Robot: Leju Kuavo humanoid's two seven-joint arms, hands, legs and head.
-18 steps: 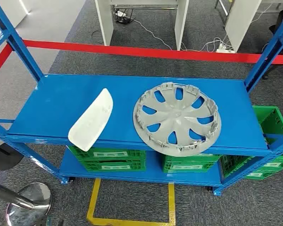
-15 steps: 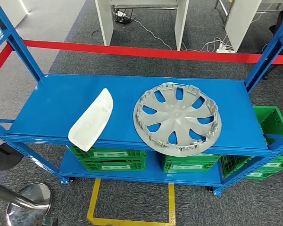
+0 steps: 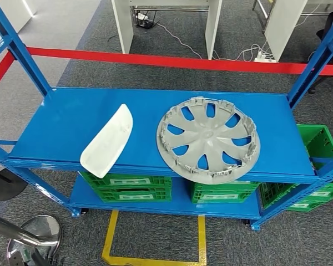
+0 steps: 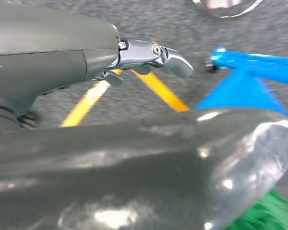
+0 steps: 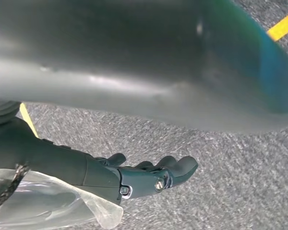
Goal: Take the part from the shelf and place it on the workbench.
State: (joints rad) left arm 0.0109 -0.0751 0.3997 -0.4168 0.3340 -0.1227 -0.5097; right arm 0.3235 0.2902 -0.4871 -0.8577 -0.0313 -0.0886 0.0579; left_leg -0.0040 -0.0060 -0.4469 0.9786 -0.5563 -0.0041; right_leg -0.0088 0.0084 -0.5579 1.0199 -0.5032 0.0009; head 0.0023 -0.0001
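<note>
The white part (image 3: pixel 107 142) lies on the blue shelf (image 3: pixel 64 119) toward its front left edge, just beside the grey hubcap (image 3: pixel 208 138) near the front right. Both the left hand (image 4: pixel 150 52) and right hand (image 5: pixel 150 177) hang empty over carpet, fingers extended.

The blue shelf (image 3: pixel 56 130) top is open from above and from the front. Bare deck lies between the white part (image 3: pixel 108 141) and the grey wheel cover (image 3: pixel 208 138). Blue uprights (image 3: pixel 20 50) flank both ends; rear clearance appears unobstructed.
</note>
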